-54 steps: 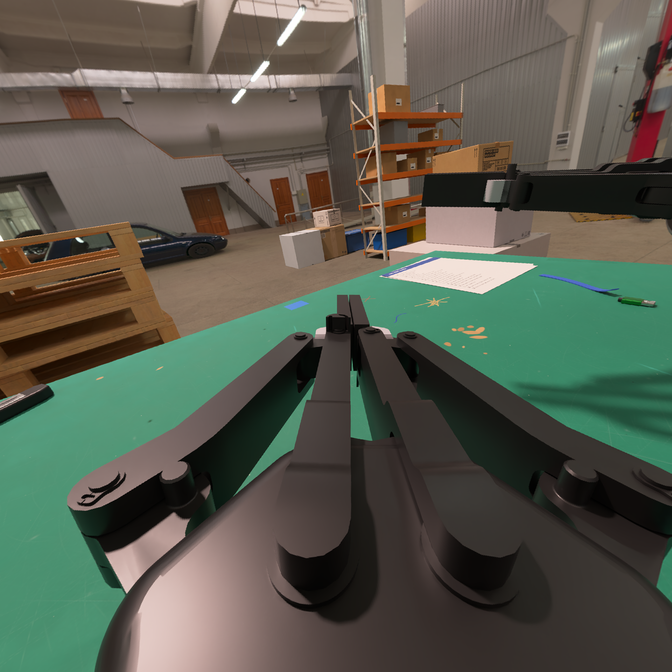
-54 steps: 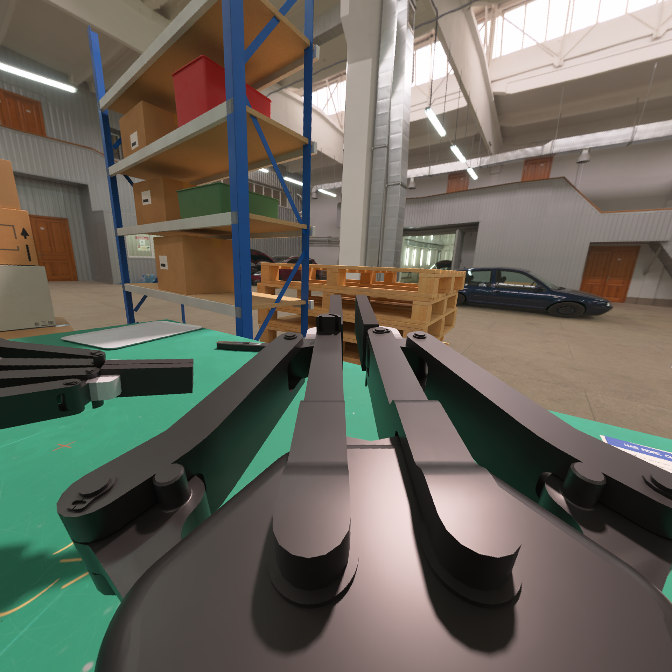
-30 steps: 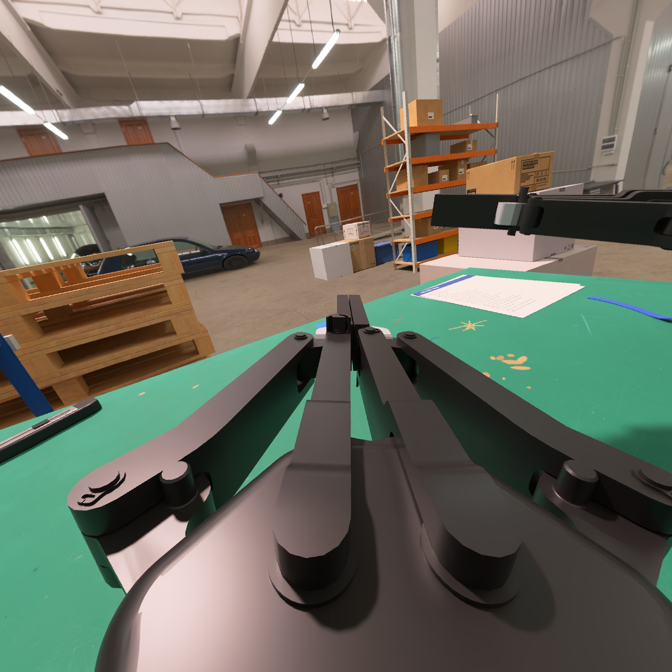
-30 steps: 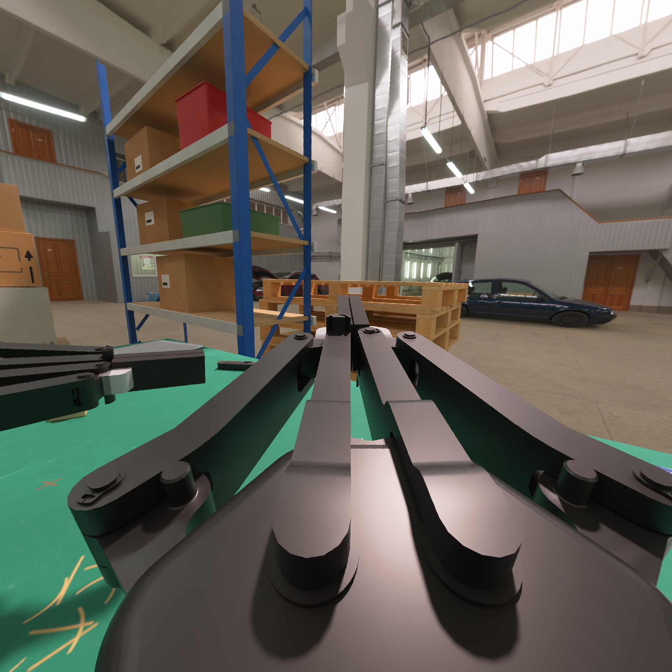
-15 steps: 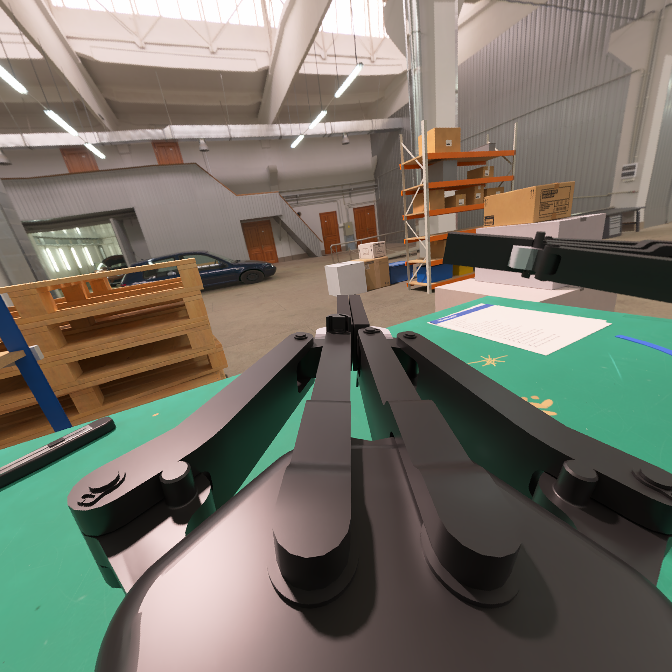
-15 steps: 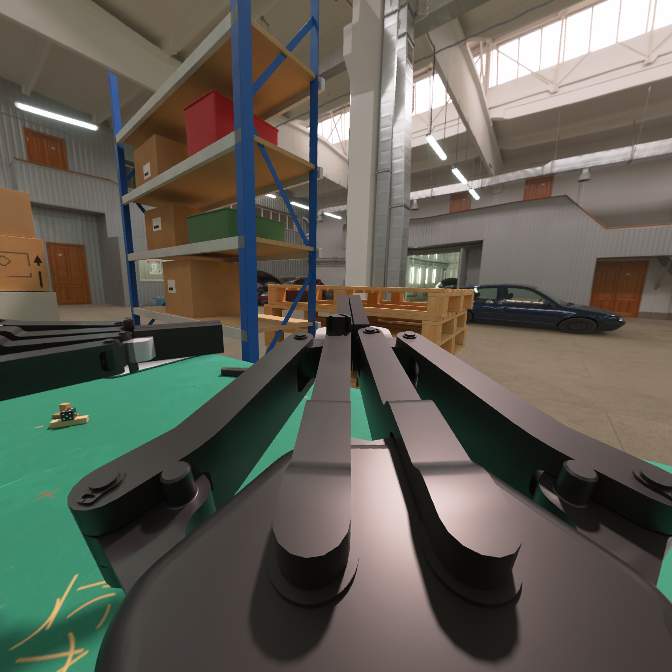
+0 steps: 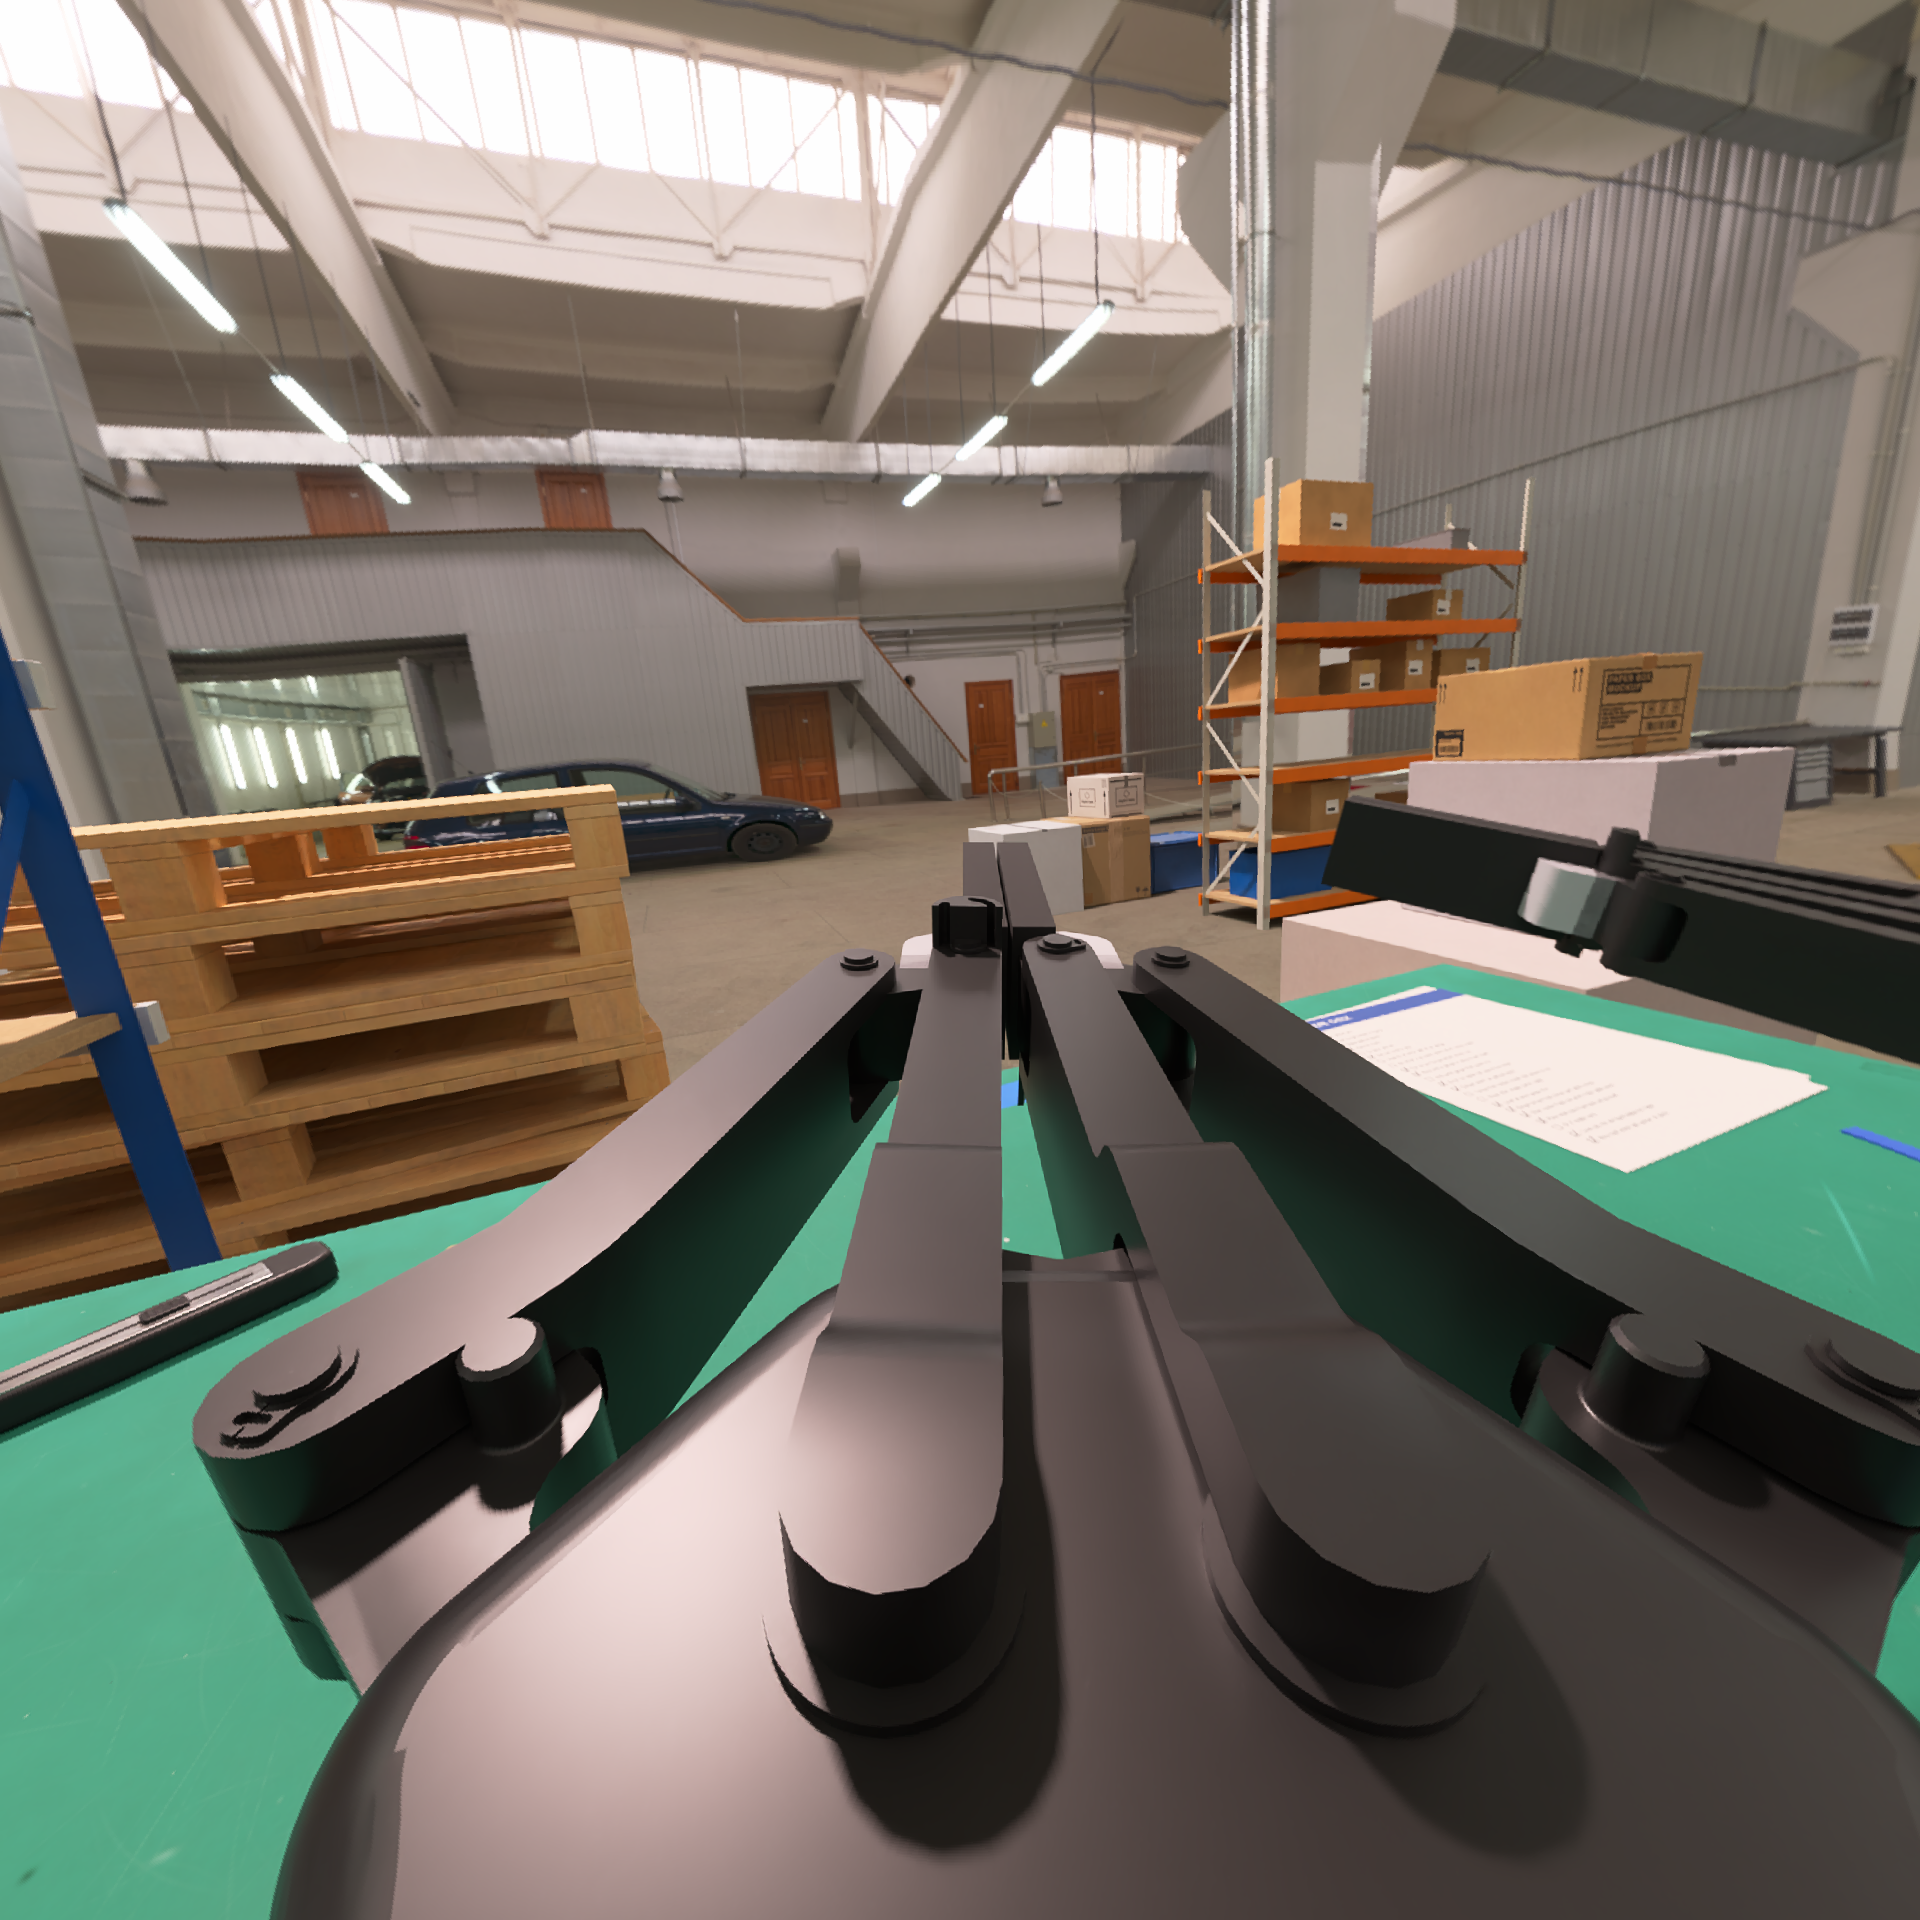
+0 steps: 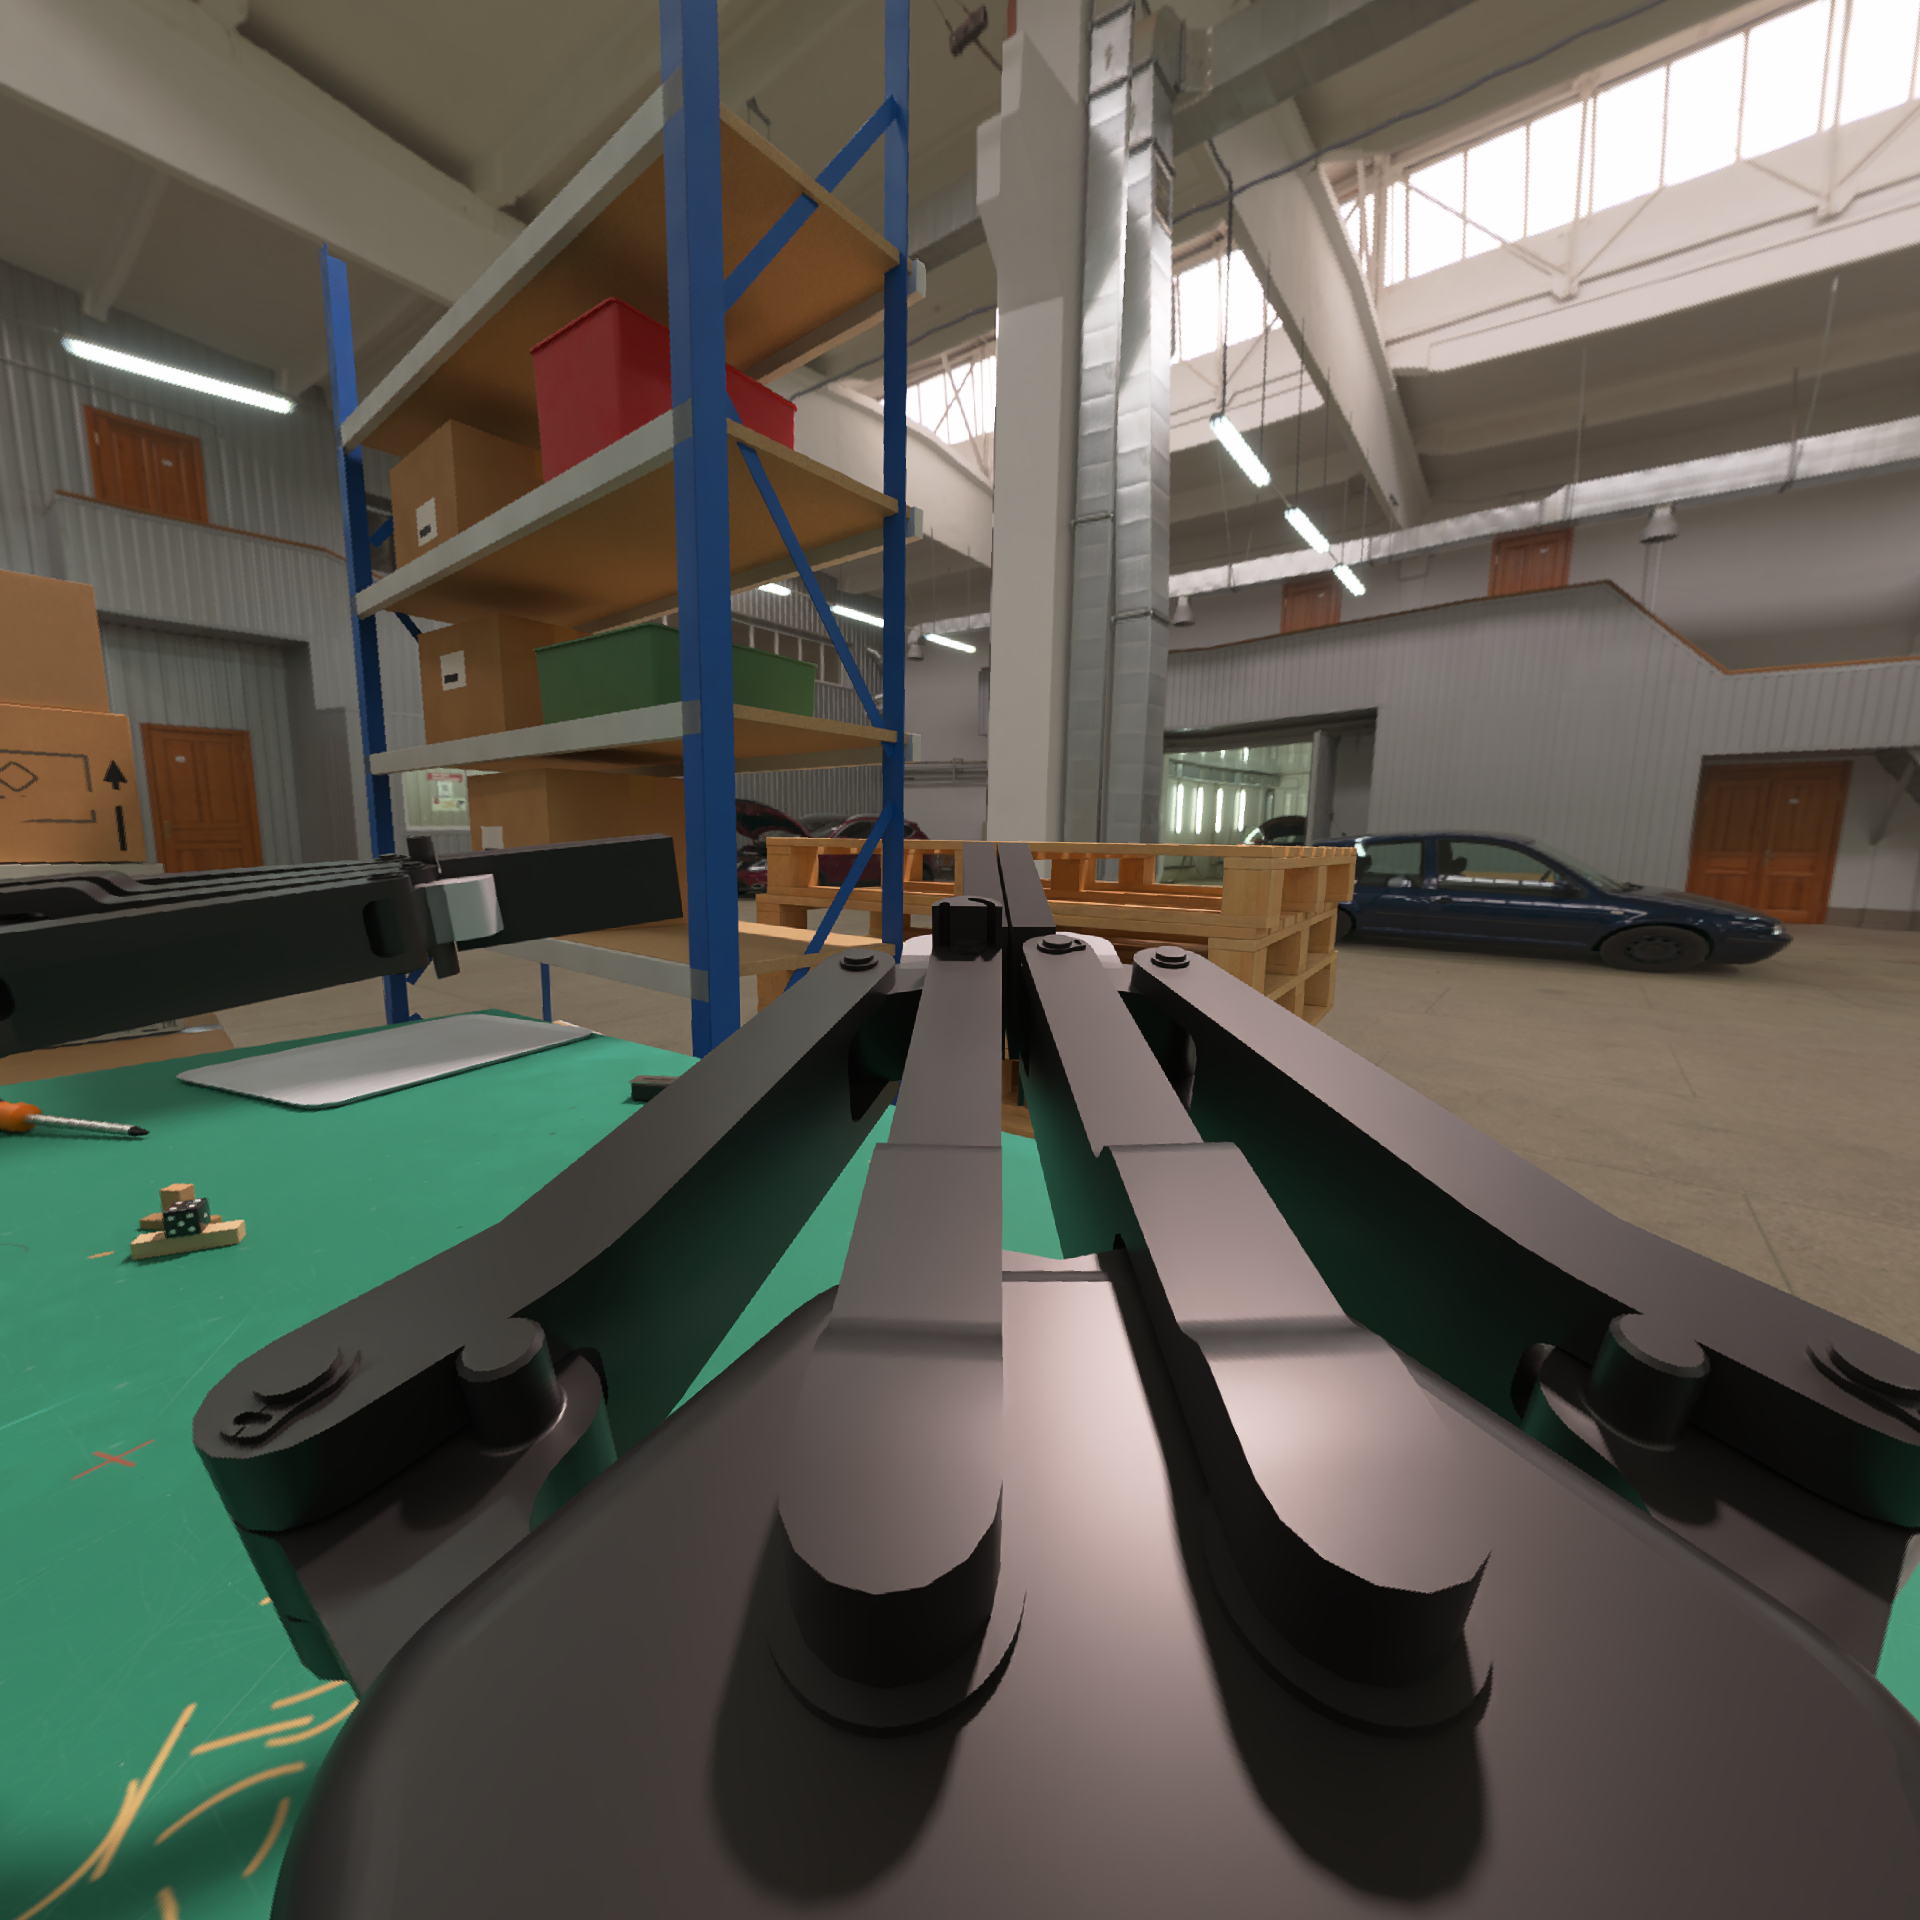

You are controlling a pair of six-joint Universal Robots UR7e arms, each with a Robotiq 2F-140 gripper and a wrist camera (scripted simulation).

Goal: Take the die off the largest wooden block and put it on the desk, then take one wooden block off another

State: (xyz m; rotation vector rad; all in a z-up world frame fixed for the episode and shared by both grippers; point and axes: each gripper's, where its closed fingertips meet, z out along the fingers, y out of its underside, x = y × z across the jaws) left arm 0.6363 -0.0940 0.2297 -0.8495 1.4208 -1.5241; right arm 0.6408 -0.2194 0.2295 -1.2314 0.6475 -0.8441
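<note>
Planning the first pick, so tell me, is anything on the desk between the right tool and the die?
Nothing visible does. The die sits on the wooden blocks far left of the right tool, with bare green desk between; the screwdriver lies beyond it.

You can see the left gripper (image 7: 997, 868) and the right gripper (image 8: 995, 868) are dark, smooth and a bit shiny — like hard plastic or metal. The desk (image 8: 312, 1299) has a flat green mat with thin scratches. The largest wooden block (image 8: 187, 1240) is pale, plain wood, and the die (image 8: 186, 1218) looks dark and smooth.
</note>
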